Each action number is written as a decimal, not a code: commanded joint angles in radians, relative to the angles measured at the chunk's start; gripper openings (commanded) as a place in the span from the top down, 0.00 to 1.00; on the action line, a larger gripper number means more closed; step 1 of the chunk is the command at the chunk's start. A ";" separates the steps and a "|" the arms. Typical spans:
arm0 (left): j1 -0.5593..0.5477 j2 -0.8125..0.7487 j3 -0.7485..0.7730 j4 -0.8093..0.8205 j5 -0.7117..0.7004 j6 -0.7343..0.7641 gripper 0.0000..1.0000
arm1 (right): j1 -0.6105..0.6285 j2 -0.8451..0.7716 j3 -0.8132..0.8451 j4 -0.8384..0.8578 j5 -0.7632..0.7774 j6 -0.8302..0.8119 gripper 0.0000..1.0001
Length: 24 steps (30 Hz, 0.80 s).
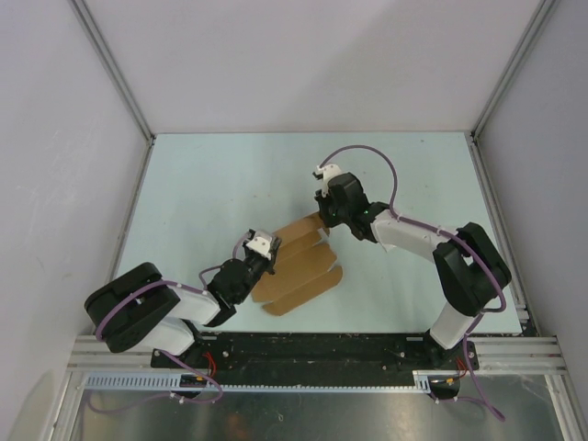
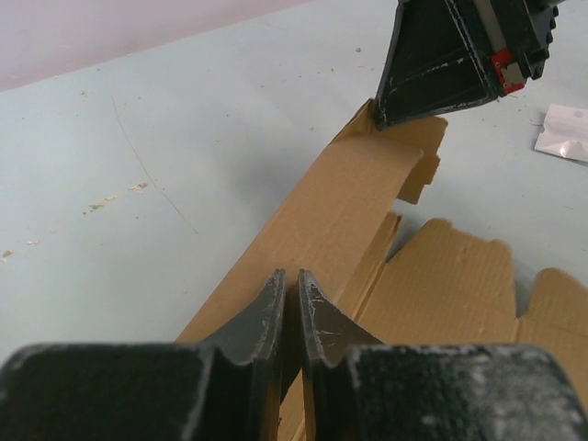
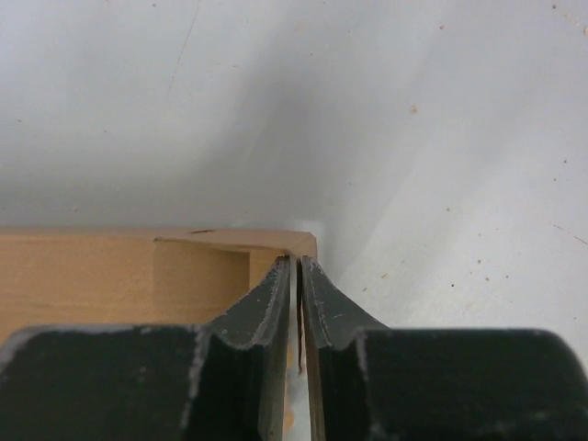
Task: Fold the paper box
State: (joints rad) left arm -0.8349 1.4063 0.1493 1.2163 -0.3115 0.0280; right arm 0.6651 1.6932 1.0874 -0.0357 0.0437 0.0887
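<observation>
As left pincer [image 2: 289, 278], right pincer [image 3: 296, 266] pinch paper box [image 1: 299, 276]

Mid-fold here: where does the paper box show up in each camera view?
Top external: paper box at centre of frame.
Left wrist: paper box spans centre to lower right.
Right wrist: paper box fills lower left.
Shared landmark: right end effector pinching the box's far corner.

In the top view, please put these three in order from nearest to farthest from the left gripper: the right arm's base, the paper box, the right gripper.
1. The paper box: pinched in the left gripper itself.
2. The right gripper: just beyond, on the box's far corner.
3. The right arm's base: far off to the right, low in the view.
</observation>
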 commanded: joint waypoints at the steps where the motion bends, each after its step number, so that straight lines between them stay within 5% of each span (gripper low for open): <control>1: -0.004 0.006 -0.004 0.011 -0.009 0.032 0.85 | -0.002 -0.010 0.051 0.008 -0.030 0.057 0.83; 6: -0.004 0.011 -0.002 0.011 -0.011 0.030 0.85 | -0.002 0.005 0.051 -0.049 0.041 0.057 0.67; 22: -0.006 0.006 -0.004 0.011 -0.015 0.035 0.85 | 0.044 0.016 0.051 -0.138 0.157 0.060 0.67; 24: -0.004 0.003 -0.004 0.011 -0.015 0.036 0.85 | 0.051 0.008 0.051 -0.151 0.192 0.071 0.58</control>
State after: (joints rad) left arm -0.8349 1.4124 0.1493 1.2125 -0.3115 0.0288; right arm 0.7013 1.7153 1.0969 -0.1642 0.1699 0.1425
